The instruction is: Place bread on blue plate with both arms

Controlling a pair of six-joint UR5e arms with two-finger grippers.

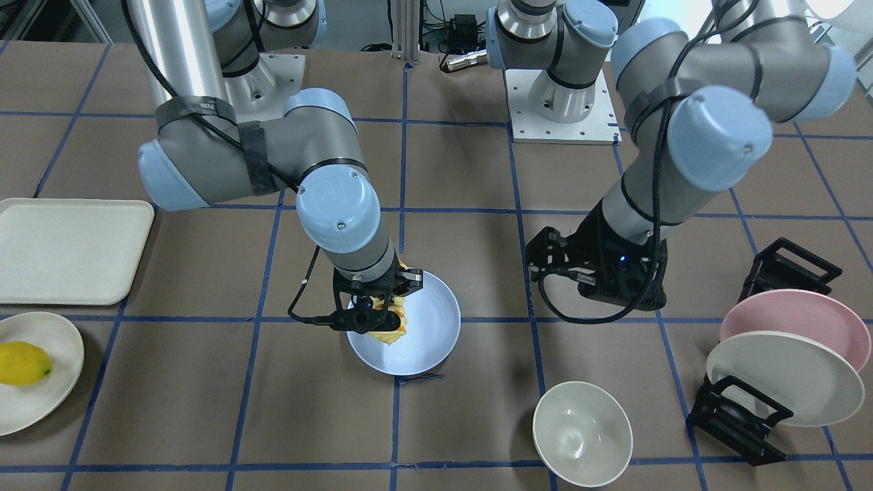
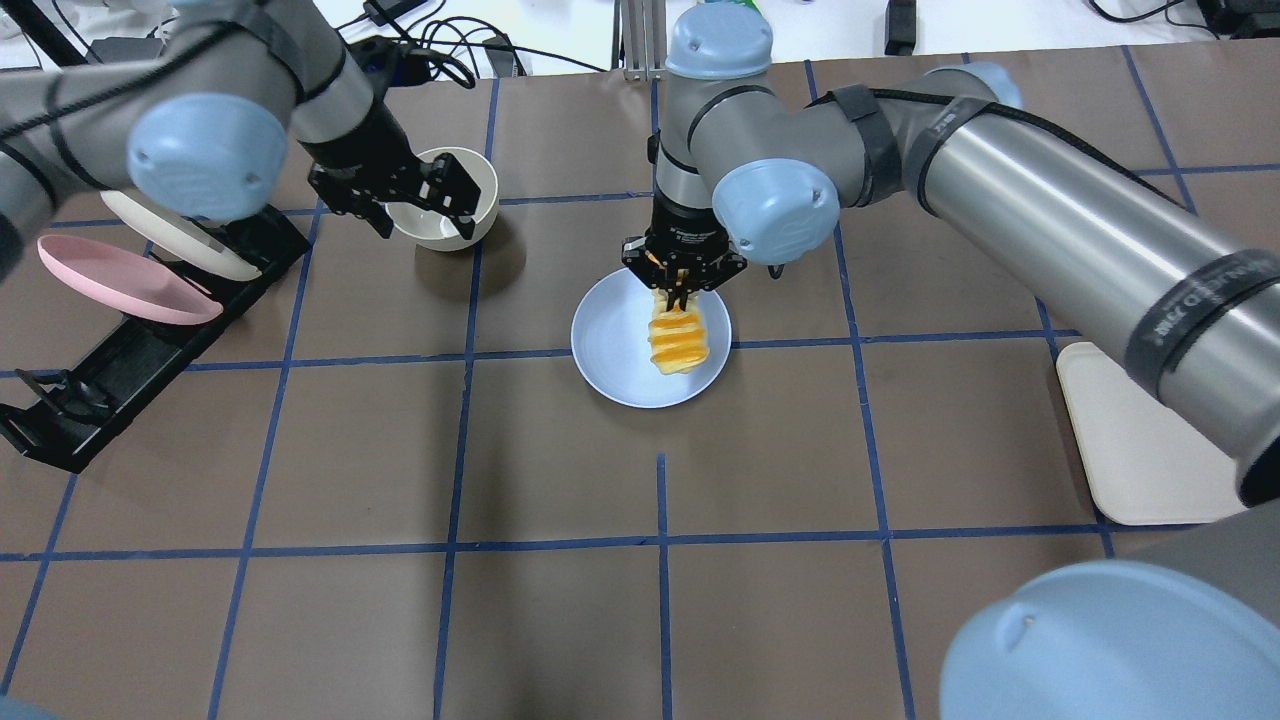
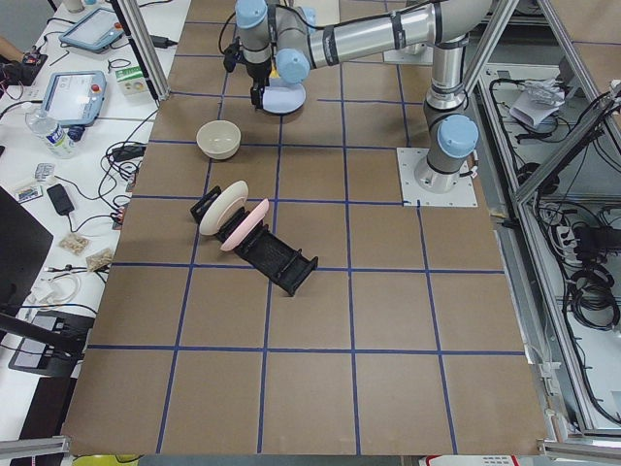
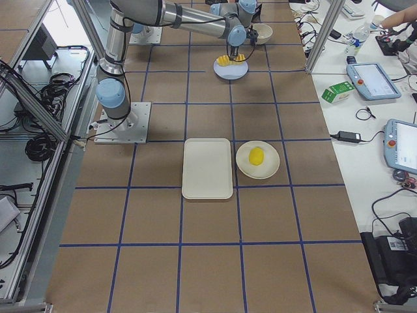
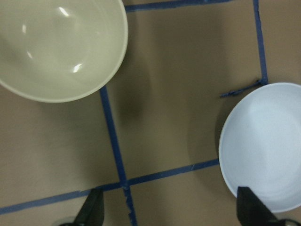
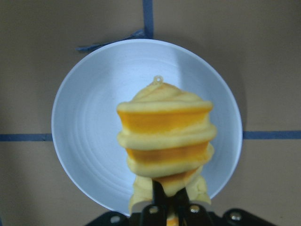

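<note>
placing step. right black two-finger gripper (image 2: pixel 683 290) clamps one end of the ridged yellow-orange toy bread (image 2: pixel 677 340) over the round pale-blue plate (image 2: pixel 610 350); contact unclear. left gripper (image 2: pixel 425 210) spread, empty, well apart. next, prob.: lower gently, then release.

Ridged bread (image 2: pixel 677 340) over blue plate (image 2: pixel 610 358)

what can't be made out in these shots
Bread: front view, mostly hidden behind the right hand.
Bread touching the plate or not: right wrist view looks straight down, so no gap would show.
Left hand fingers: left wrist view, cut off by the bottom edge.
Cream plate: front view, cut by the left edge.
</note>
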